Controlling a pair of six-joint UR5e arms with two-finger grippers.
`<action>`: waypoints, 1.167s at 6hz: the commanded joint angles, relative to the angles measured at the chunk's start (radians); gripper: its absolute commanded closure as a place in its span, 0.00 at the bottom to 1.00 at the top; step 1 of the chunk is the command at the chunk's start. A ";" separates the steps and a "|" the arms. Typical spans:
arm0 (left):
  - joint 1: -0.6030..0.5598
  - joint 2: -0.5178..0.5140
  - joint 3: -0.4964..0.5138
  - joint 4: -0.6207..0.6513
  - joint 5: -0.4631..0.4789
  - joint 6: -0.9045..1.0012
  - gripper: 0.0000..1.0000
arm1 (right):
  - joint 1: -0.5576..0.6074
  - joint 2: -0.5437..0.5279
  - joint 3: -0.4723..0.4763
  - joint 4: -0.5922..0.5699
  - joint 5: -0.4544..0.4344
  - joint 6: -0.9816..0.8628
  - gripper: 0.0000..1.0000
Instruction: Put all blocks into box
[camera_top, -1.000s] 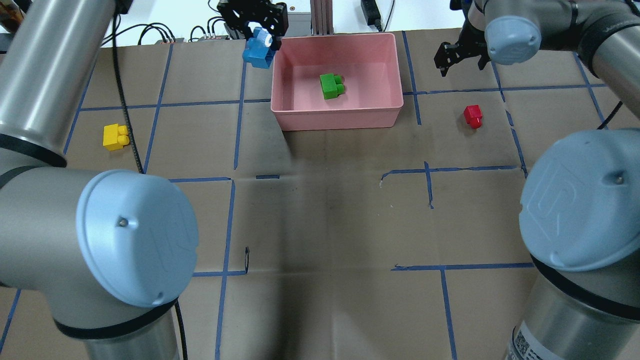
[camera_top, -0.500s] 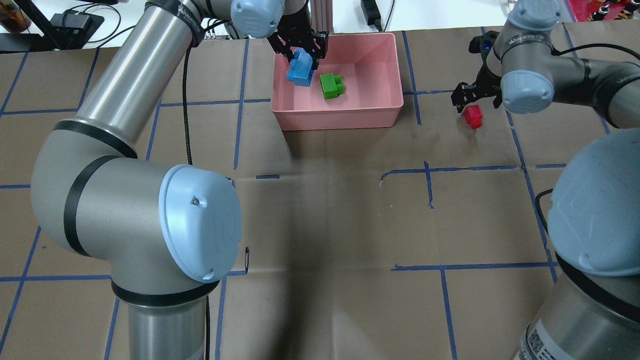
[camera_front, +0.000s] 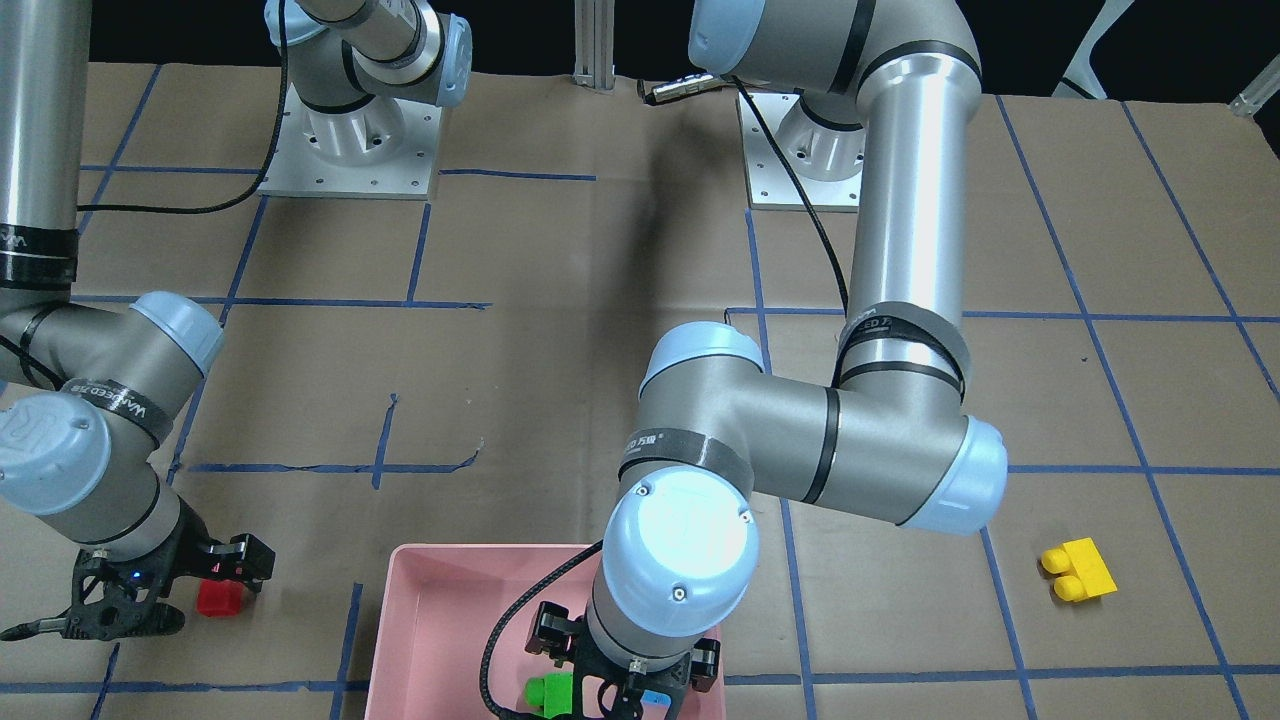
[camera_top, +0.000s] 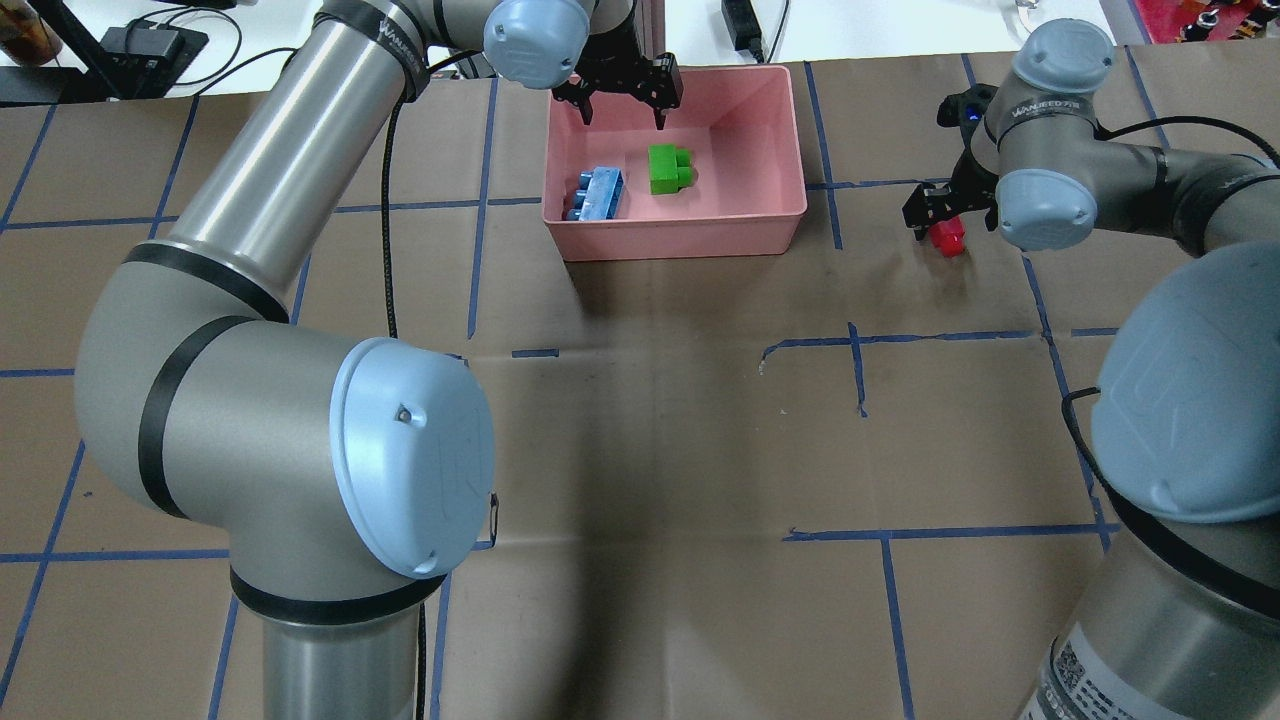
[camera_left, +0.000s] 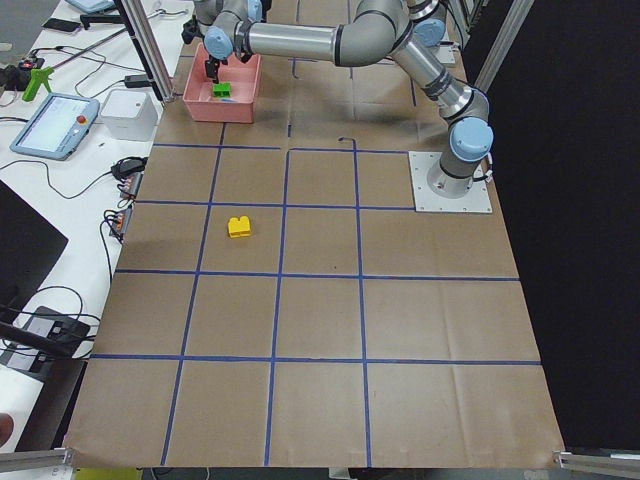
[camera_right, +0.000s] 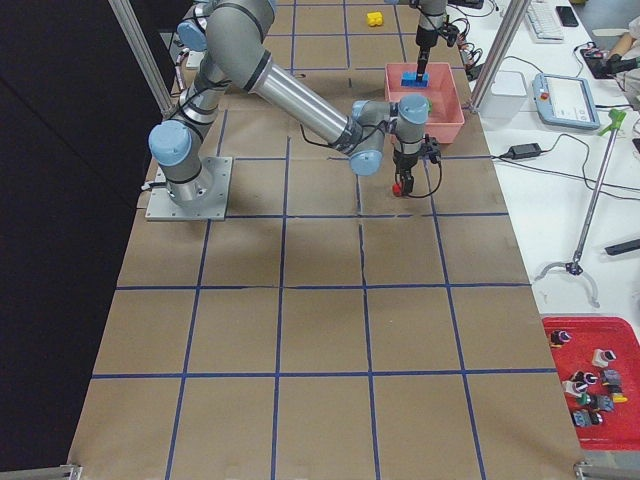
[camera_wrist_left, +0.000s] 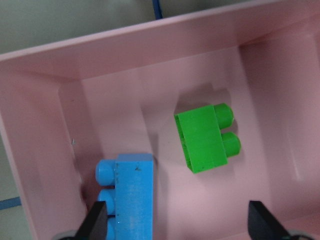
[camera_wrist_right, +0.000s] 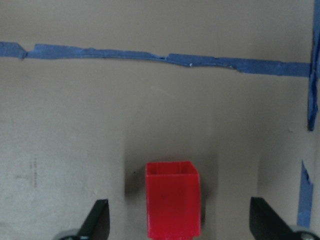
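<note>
The pink box (camera_top: 680, 235) stands at the table's far middle. The green block (camera_top: 668, 168) and the light blue block (camera_top: 597, 193) lie on its floor. My left gripper (camera_top: 622, 110) hangs open and empty above the box's far wall; in the left wrist view both blocks (camera_wrist_left: 131, 192) (camera_wrist_left: 205, 137) lie below its fingers (camera_wrist_left: 95, 222). The red block (camera_top: 948, 240) sits on the table right of the box. My right gripper (camera_wrist_right: 181, 227) is open, with a finger on each side of the red block (camera_wrist_right: 172, 197) and not touching it. The yellow block (camera_front: 1078, 570) lies far off on the left side, hidden by my arm in the overhead view.
The table is brown cardboard with a grid of blue tape lines (camera_top: 860, 340). Cables and small devices (camera_top: 745, 25) lie beyond the far edge behind the box. In the left side view the yellow block (camera_left: 240, 227) sits alone on the grid.
My left gripper carried the light blue block over the box and opened; the block now lies on the box floor. My right gripper moved down around the red block.
</note>
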 joint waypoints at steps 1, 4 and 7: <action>0.076 0.132 -0.016 -0.116 0.021 0.012 0.00 | 0.000 0.016 0.000 -0.008 0.007 -0.001 0.28; 0.313 0.272 -0.153 -0.151 0.104 0.115 0.00 | 0.000 -0.006 -0.014 0.009 0.071 -0.001 0.93; 0.640 0.250 -0.201 -0.143 0.064 0.344 0.01 | 0.009 -0.084 -0.183 0.312 0.131 0.009 0.95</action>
